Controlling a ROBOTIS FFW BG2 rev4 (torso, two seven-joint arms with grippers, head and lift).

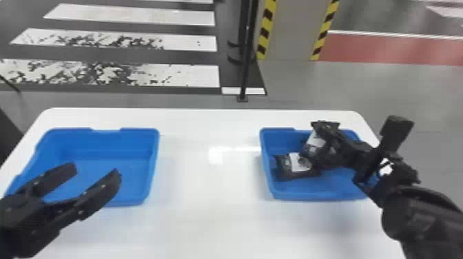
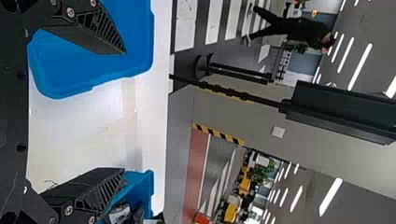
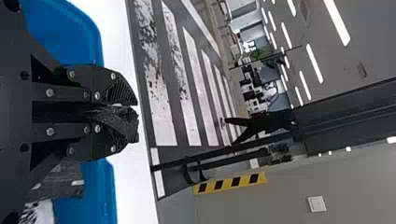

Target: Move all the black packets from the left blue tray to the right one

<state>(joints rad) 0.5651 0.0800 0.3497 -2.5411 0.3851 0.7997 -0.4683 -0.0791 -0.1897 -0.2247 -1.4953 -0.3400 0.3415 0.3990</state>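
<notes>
My left gripper (image 1: 95,171) stands open over the near part of the left blue tray (image 1: 103,133), whose bare floor shows around it. In the left wrist view, the left gripper (image 2: 123,111) has nothing between its widely spaced fingers. At the right blue tray (image 1: 318,195), my right gripper (image 1: 326,128) is over the inside. Seen from the right wrist, the right gripper (image 3: 135,117) is shut on dark wrapping of a black packet (image 3: 111,116). A black packet with a white label (image 1: 299,162) lies in the right tray, beside another white-labelled piece (image 1: 315,142) under the gripper.
Both trays rest on a white table (image 1: 206,193) with a wide gap between them. Past its far edge, a thin black post (image 1: 245,69) stands on the floor near a pillar with yellow-black stripes (image 1: 292,34).
</notes>
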